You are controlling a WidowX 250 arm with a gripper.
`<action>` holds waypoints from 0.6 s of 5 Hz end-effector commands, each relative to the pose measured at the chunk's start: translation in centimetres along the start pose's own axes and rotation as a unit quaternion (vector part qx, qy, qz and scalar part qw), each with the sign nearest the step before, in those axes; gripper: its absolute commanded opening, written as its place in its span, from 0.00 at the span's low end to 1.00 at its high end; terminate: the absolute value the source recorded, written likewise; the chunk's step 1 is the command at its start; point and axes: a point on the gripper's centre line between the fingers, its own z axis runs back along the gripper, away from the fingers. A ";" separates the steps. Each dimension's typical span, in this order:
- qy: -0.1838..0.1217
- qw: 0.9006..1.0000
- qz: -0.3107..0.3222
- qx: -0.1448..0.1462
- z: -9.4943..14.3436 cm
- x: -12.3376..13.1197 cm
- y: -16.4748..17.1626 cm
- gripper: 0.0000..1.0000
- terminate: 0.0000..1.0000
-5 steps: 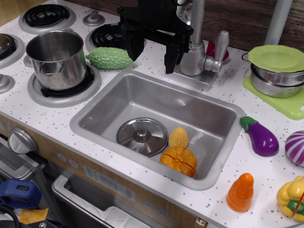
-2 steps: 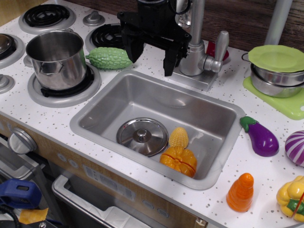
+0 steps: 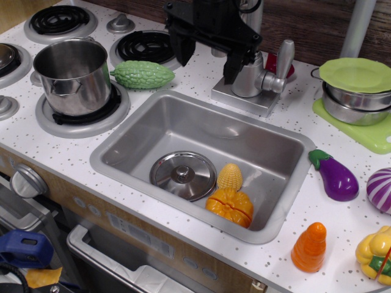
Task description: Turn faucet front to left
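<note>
The silver-grey faucet (image 3: 255, 78) stands behind the sink on its square base plate (image 3: 243, 97). Its paddle lever (image 3: 284, 56) sticks up on the right, and its upright pipe (image 3: 254, 13) runs out of the top of the frame. My black gripper (image 3: 206, 60) hangs just left of the faucet, open with its fingers spread wide. The right finger (image 3: 233, 68) is close against the left side of the faucet body; I cannot tell if they touch. The left finger (image 3: 182, 52) is over the counter by the burner. Nothing is between the fingers.
The sink (image 3: 122, 137) holds a metal lid (image 3: 182, 175), a corn piece (image 3: 230, 176) and an orange fruit (image 3: 230, 206). A green gourd (image 3: 142, 74) and a steel pot (image 3: 72, 74) are on the left. A green-lidded bowl (image 3: 356, 88), eggplant (image 3: 333, 176) and carrot (image 3: 309, 247) are on the right. A slanted grey pole (image 3: 357, 27) is at the back right.
My gripper has moved right and back, from in front of the faucet's left side to close against the faucet body. It has stayed open. The faucet has not visibly turned.
</note>
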 end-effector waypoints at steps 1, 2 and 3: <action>-0.057 0.998 -0.002 0.002 0.7 3.3 1.1 1.00 0.00; -0.069 0.997 -0.015 0.004 0.0 4.0 2.1 1.00 0.00; -0.077 0.997 -0.009 0.008 -0.5 4.7 2.5 0.00 0.00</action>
